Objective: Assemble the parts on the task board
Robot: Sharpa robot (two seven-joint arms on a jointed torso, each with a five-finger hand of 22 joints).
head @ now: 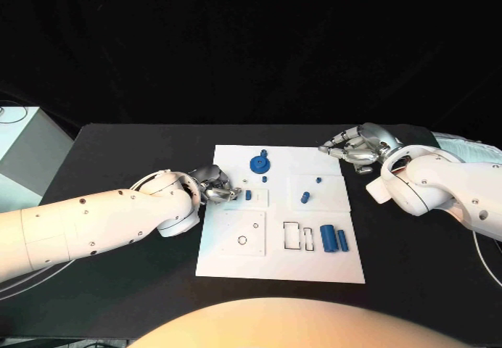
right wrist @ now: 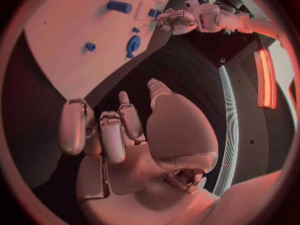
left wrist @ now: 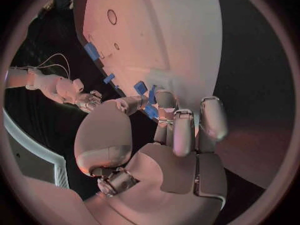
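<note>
L robot hand (head: 215, 185) hovers near blue part (head: 249, 194) — R robot hand (head: 354, 148) idle.

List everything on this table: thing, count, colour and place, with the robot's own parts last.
Task board: one, white, middle of the black table.
Table: one, black, under everything.
Gear-shaped part: one, blue, far end of the board.
Cylinders: two, blue, side by side on the near right of the board.
Small parts: two, blue, right of the board's middle.
Small block: one, blue, at the left hand's fingertips.
Cabinet: one, pale, beyond the table's left edge.
Left hand: silver, at the board's left edge, fingers at the block.
Right hand: silver, off the board's far right corner, holding nothing.
</note>
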